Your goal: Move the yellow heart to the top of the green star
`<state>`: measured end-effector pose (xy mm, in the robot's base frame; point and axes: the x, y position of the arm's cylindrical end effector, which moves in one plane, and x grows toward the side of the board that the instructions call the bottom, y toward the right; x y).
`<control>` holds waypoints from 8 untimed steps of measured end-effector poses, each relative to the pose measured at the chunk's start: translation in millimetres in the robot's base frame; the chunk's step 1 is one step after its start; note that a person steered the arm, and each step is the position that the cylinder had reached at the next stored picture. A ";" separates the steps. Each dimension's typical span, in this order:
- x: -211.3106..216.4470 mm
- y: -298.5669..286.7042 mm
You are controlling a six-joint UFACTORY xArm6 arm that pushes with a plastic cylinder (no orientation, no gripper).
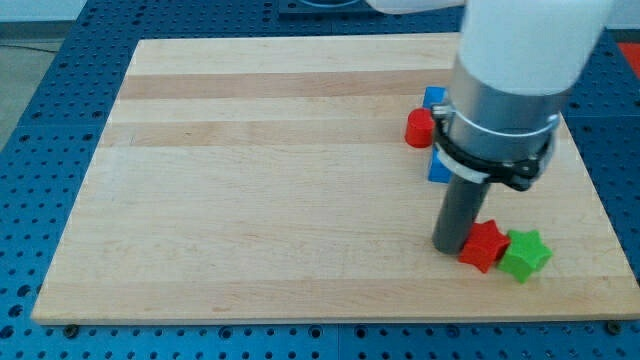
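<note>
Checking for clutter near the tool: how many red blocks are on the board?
2. A red star touches the green star near the view's bottom right, against my tip. A red round block sits higher, by the blue blocks. The arm may hide others.

**Arm appearance, camera view**

You've got a fat white cylindrical housing (535, 35) at 12 o'clock of the assembly. Below it a grey metallic collar (500, 105), ringed by a thin pale band and a black clamp ring (490, 160) with a lug at its 4 o'clock. At 6 o'clock, a straight dark rod (460, 210); my tip (449, 246) is blunt and round.
</note>
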<state>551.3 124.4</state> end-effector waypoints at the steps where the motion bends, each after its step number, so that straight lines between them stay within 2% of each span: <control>1: -0.5 2.5; 2: -32.4 -47.1; 3: -97.6 -92.8; 4: -181.4 -121.6; 5: -242.3 -117.6; 6: -262.8 -51.0; 8: -246.2 111.2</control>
<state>305.1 235.7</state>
